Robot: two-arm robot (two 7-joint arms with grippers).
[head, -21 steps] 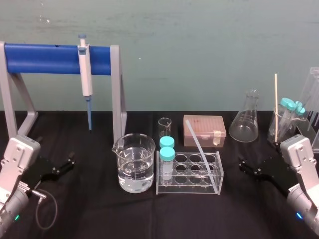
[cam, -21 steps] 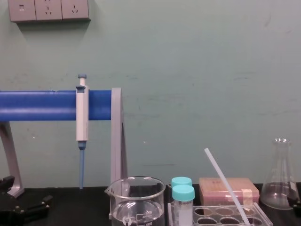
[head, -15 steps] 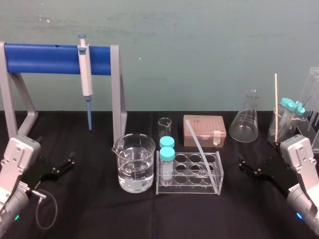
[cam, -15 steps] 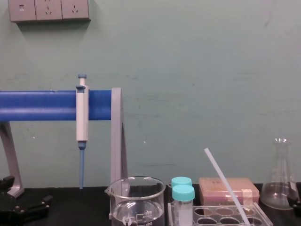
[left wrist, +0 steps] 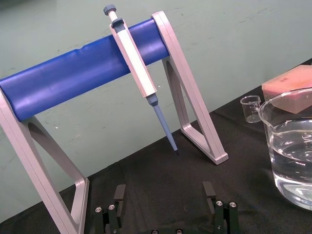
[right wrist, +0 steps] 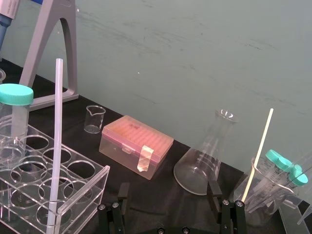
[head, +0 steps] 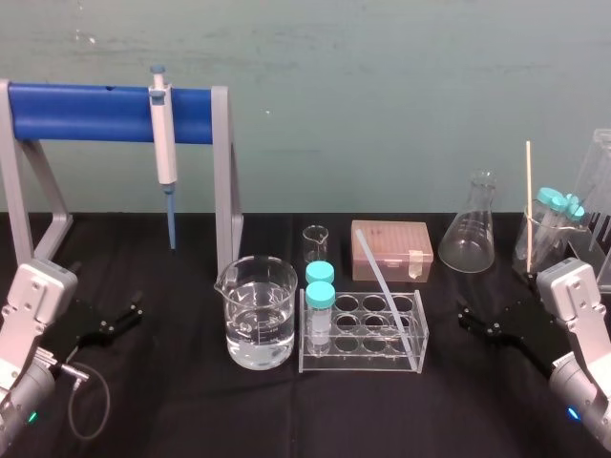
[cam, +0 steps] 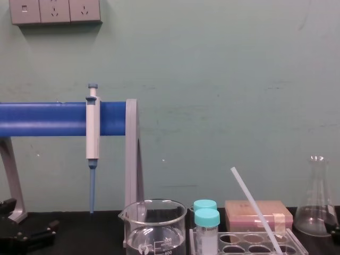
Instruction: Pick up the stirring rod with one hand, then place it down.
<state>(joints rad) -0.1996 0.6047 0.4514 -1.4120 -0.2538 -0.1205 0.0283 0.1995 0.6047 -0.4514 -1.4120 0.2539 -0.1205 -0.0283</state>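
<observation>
Presently, item one: stirring rod (head: 382,286), translucent, standing slanted in the clear tube rack (head: 353,361) at table centre; its lower end sits in a near-right well, and its upper end leans up and away toward the far left, clear of the rack's rim. Item two: right gripper (head: 465,318), low over the black cloth just right of the rack; its fingers are spread apart with nothing between them, pointing away and a little left, toward the flask and pink box. Item three: left gripper (head: 129,315), parked at the near left, fingers likewise apart and empty; a water-filled beaker (head: 250,329) stands between it and the rack. Relation of note: the rod lies close to the left of the right gripper and well to the right of the left one; the right arm is judged the nearer and better placed. The long axis rises from near right to far left; a grasp probably belongs on the bare upper shaft, jaws set across that slant; the lift likely follows the axis to free the well.
</observation>
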